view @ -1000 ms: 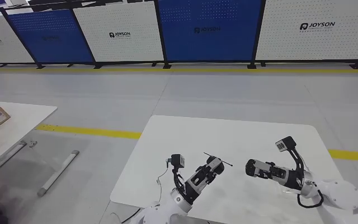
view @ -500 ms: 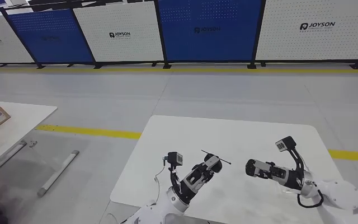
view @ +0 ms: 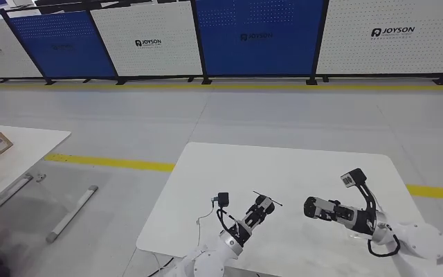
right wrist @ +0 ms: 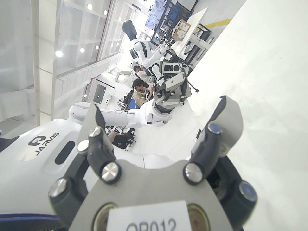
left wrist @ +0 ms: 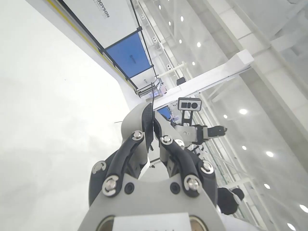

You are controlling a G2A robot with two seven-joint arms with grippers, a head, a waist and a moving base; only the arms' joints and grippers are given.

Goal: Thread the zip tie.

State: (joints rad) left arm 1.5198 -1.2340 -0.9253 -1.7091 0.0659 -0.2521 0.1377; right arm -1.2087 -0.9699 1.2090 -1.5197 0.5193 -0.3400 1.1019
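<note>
A thin black zip tie [view: 267, 199] is pinched in my left gripper [view: 263, 203], which is shut on it above the front middle of the white table [view: 291, 166]. In the left wrist view the strip [left wrist: 152, 94] sticks straight out past the closed fingertips of the left gripper [left wrist: 151, 118]. My right gripper [view: 306, 207] hangs a short way to the right, facing the left one, open and holding nothing. From the right wrist view its fingers [right wrist: 226, 108] stand wide apart, and the zip tie [right wrist: 194, 87] juts from the left gripper farther off.
The table's front edge runs close below both arms. Bare tabletop stretches behind them. Another white table [view: 28, 149] stands at the far left across the floor, and blue and white pegboard panels [view: 256, 38] line the back.
My left arm has shifted slightly, first a little left, then back and a touch nearer the front edge, carrying the zip tie. The right arm has stayed still.
</note>
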